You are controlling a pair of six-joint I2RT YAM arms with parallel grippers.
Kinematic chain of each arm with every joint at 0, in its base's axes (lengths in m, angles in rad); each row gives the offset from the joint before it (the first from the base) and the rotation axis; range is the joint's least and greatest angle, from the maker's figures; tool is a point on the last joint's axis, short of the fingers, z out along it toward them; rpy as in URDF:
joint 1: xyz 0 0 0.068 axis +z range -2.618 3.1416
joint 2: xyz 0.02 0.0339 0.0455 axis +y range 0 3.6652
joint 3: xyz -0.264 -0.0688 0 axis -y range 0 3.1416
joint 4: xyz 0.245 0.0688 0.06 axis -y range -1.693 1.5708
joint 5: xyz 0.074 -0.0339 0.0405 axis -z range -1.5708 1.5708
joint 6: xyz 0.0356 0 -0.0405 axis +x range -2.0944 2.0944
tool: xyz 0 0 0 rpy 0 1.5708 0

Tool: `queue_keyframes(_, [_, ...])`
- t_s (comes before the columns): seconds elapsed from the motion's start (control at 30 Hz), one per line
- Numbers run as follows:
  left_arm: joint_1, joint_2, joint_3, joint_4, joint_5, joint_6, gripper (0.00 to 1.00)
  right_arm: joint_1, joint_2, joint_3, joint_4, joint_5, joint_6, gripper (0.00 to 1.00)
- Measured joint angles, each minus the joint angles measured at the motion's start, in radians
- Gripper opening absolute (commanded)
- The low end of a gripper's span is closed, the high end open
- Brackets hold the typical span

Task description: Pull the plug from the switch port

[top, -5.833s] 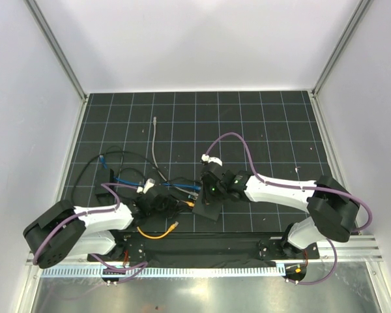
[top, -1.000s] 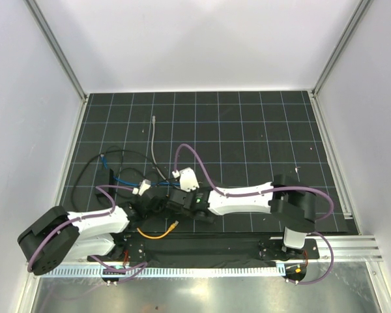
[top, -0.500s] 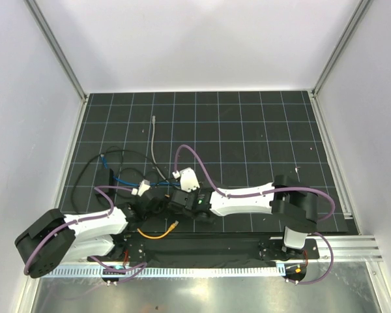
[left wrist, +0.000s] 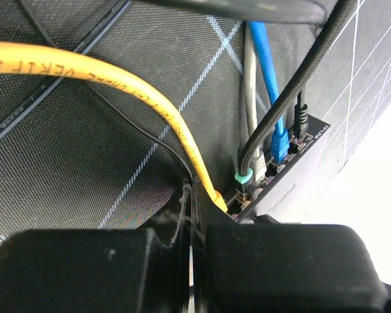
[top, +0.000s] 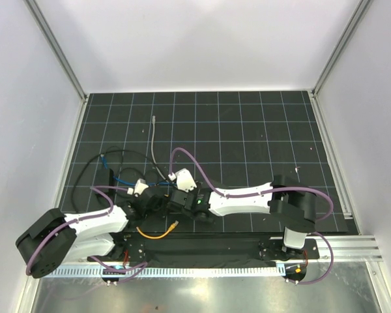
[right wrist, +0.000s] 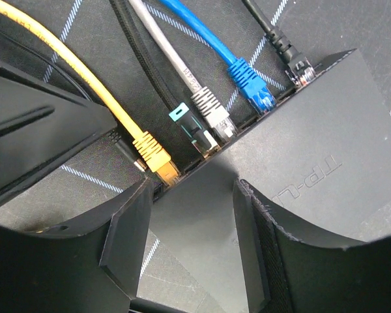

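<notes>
Black gridded desk (top: 247, 130), white walls (top: 195, 39). Switch box (right wrist: 313, 150) hidden beneath arms (top: 241, 195) from above. Left gripper (left wrist: 195, 228) pressed together beside yellow plug (left wrist: 216, 199); right gripper (right wrist: 190, 195) spread over switch box.

Room is tight at the switch (right wrist: 300, 176). Five leads crowd its ported edge side by side: a yellow cable (right wrist: 150, 153), a braided cable (right wrist: 153, 65), a grey cable (right wrist: 208, 104), a blue cable (right wrist: 247, 75) and a thin black lead (right wrist: 290, 55), with only slits between their plugs. The left gripper (left wrist: 190, 208), jaws together, blocks the yellow cable's left side. The right gripper (right wrist: 192, 215) straddles the switch's near corner. In the top view, the upper and right mat (top: 260, 124) lies open, while a tangle of leads (top: 120, 175) clutters the lower left.
</notes>
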Motion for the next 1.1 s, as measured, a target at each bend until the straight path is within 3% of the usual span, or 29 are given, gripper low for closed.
queue_keyframes(0.2, [0.000,-0.064,0.005,-0.082,-0.021,0.064,0.00,0.000,0.000,0.003,-0.002,-0.004,-0.007,0.59])
queue_keyframes(0.37, [-0.001,-0.320,0.014,-0.327,-0.055,0.126,0.00,-0.001,-0.004,0.007,-0.004,-0.021,-0.005,0.59])
queue_keyframes(0.6, [-0.002,-0.668,0.161,-0.626,-0.156,0.254,0.00,-0.011,-0.005,0.017,-0.012,-0.045,-0.002,0.59])
queue_keyframes(0.83, [-0.002,-0.622,0.344,-0.737,-0.264,0.415,0.00,-0.013,-0.005,0.023,-0.019,-0.050,-0.002,0.60])
queue_keyframes(1.1, [-0.002,-0.464,0.365,-0.756,-0.256,0.473,0.00,-0.014,-0.005,0.027,-0.022,-0.055,-0.003,0.60])
